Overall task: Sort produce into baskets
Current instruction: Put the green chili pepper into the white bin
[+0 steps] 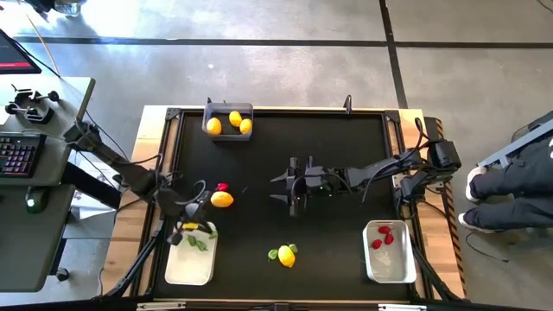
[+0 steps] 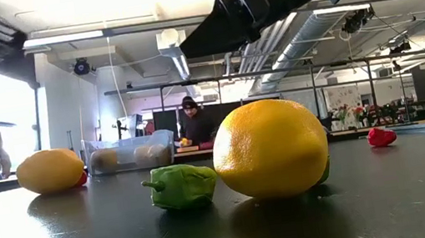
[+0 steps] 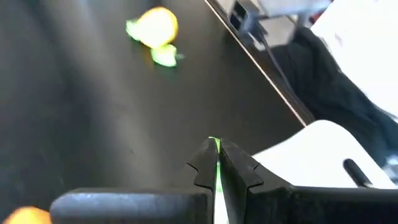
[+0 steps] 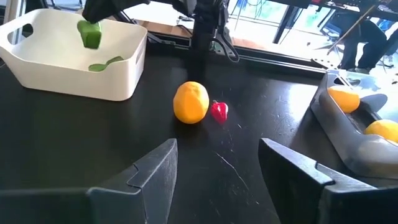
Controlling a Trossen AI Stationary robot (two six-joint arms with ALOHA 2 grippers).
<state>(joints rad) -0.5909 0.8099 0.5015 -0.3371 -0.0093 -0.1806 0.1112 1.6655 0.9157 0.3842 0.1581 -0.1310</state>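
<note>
My left gripper [image 1: 193, 226] hovers over the near-left white bin [image 1: 177, 268] and is shut on a small green piece [image 4: 90, 34]. Another green piece [image 4: 106, 63] lies in that bin. My right gripper [image 4: 217, 165] is open and empty over the middle of the table [image 1: 287, 183]. A yellow fruit [image 1: 222, 199] and a red piece [image 1: 222, 187] lie on the mat beside the left gripper. Another yellow fruit [image 1: 287, 255] lies with green pieces [image 1: 273, 254] near the front edge. The far dark grey bin [image 1: 228, 108] holds three yellow fruits. The near-right white bin [image 1: 389, 269] holds red pieces [image 1: 383, 239]. My left gripper pinches the green piece between its two fingers; in the left wrist view only a thin green strip [image 3: 214, 147] shows between the shut fingertips. In the right wrist view the piece [image 4: 90, 37] hangs below the fingers, lifted clear above the white bin's rim [image 4: 74, 17].
The black mat has free room between the two arms and along its far right part. The table's raised frame [image 1: 393, 130] runs around the mat. A desk with a keyboard [image 1: 17, 155] stands left of the table. A person's legs [image 1: 510, 194] show at the right.
</note>
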